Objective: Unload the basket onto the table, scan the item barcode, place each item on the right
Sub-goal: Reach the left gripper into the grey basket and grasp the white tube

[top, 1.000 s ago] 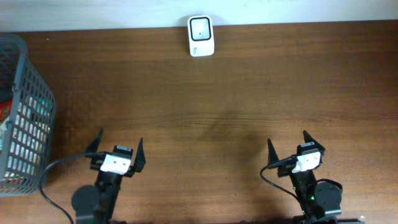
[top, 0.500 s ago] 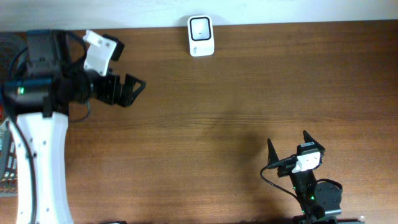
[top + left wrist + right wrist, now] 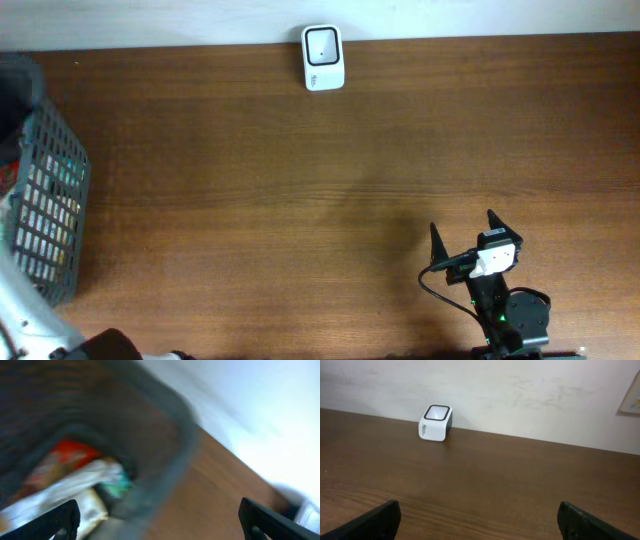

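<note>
Overhead: dark brown wood-grain worktop (image 3: 300, 200), running up to a pale wall (image 3: 450, 18) along the far edge. White barcode scanner (image 3: 323, 58) standing at that far edge, just left of centre, window facing up. Grey wire basket (image 3: 50, 230) at the far left edge, partly cut off by the frame; contents hard to make out through the mesh. Right gripper (image 3: 462, 225) low on the right near the front edge, jaws spread wide, nothing between them. Of the left arm (image 3: 22, 320), only a white segment and black parts at the left edge and bottom left.

Left wrist: heavily blurred. Looking down into the basket past its dark rim, with wood and bright wall beyond. Inside, a red packet (image 3: 65, 457), a white packet (image 3: 65, 487) and something teal (image 3: 117, 485), lying against one another; cannot tell which is the item to scan. Left gripper (image 3: 160, 522) above the basket, jaws fully apart, holding nothing.

Right wrist: bare wood out to the scuffed white wall, scanner left of centre against it, well apart from the wide, empty jaws.
</note>
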You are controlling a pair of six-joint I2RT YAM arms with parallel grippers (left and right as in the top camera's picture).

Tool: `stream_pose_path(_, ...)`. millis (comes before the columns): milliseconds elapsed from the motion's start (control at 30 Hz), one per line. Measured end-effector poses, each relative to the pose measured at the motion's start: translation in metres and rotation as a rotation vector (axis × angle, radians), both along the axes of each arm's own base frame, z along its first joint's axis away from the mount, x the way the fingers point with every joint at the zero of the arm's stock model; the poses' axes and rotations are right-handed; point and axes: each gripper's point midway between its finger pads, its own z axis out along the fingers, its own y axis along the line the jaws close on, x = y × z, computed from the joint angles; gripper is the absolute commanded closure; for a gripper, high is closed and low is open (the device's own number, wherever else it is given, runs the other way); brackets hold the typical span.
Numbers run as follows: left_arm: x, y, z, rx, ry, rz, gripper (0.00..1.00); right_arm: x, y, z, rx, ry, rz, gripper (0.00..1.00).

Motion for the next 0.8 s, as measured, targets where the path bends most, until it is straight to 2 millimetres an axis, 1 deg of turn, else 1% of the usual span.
stream_pose_path(33, -0.016, 0.025, -0.001, -0.011, -0.002, 0.089, 0.03, 0.000, 0.000, 0.000, 0.000, 0.000, 0.000, 0.01)
stream_pose_path(67, -0.027, 0.040, -0.001, -0.019, -0.004, 0.148, 0.02, 0.000, 0.000, 0.000, 0.000, 0.000, 0.000, 0.01)
stream_pose_path(133, -0.041, 0.058, -0.001, -0.020, -0.004, 0.211, 0.00, 0.000, 0.000, 0.000, 0.000, 0.000, 0.000, 0.01)
stream_pose_path(167, -0.055, 0.072, -0.002, -0.010, 0.005, 0.265, 0.00, 0.000, 0.000, 0.000, 0.000, 0.000, 0.000, 0.01)
stream_pose_path(200, -0.064, 0.082, -0.003, 0.001, 0.017, 0.303, 0.01, 0.000, 0.000, 0.000, -0.001, 0.000, 0.000, 0.01)
stream_pose_path(233, -0.067, 0.090, -0.007, 0.017, 0.041, 0.312, 0.02, 0.000, 0.000, 0.000, 0.000, 0.000, 0.000, 0.01)
stream_pose_path(267, -0.067, 0.093, -0.013, 0.026, 0.066, 0.304, 0.02, 0.000, 0.000, 0.000, 0.000, 0.000, 0.000, 0.01)
stream_pose_path(300, -0.064, 0.099, -0.025, 0.034, 0.105, 0.287, 0.02, 0.000, 0.000, 0.000, 0.000, 0.000, 0.000, 0.01)
stream_pose_path(400, -0.051, 0.118, -0.080, 0.029, 0.254, 0.208, 0.04, 0.000, 0.000, 0.000, 0.001, 0.001, 0.000, 0.01)
stream_pose_path(533, -0.047, 0.124, -0.144, 0.004, 0.432, 0.070, 0.04, 0.000, 0.000, 0.000, 0.000, 0.000, 0.000, 0.01)
stream_pose_path(567, -0.046, 0.125, -0.154, 0.004, 0.459, 0.041, 0.04, 0.000, 0.000, 0.000, 0.000, 0.000, 0.000, 0.01)
stream_pose_path(600, -0.045, 0.127, -0.169, 0.000, 0.495, 0.005, 0.05, 0.000, 0.000, 0.000, 0.000, 0.000, 0.000, 0.01)
stream_pose_path(667, -0.043, 0.128, -0.193, -0.014, 0.543, -0.045, 0.05, 0.000, 0.000, 0.000, 0.000, 0.000, 0.000, 0.02)
stream_pose_path(733, -0.043, 0.129, -0.208, -0.025, 0.573, -0.075, 0.06, 0.000, 0.000, 0.000, 0.000, 0.000, 0.000, 0.02)
stream_pose_path(767, -0.042, 0.129, -0.224, -0.046, 0.598, -0.093, 0.07, 0.000, 0.000, 0.000, 0.000, 0.000, 0.000, 0.02)
stream_pose_path(800, -0.042, 0.129, -0.234, -0.056, 0.613, -0.111, 0.07, 0.000, 0.000, 0.000, 0.001, 0.001, 0.000, 0.01)
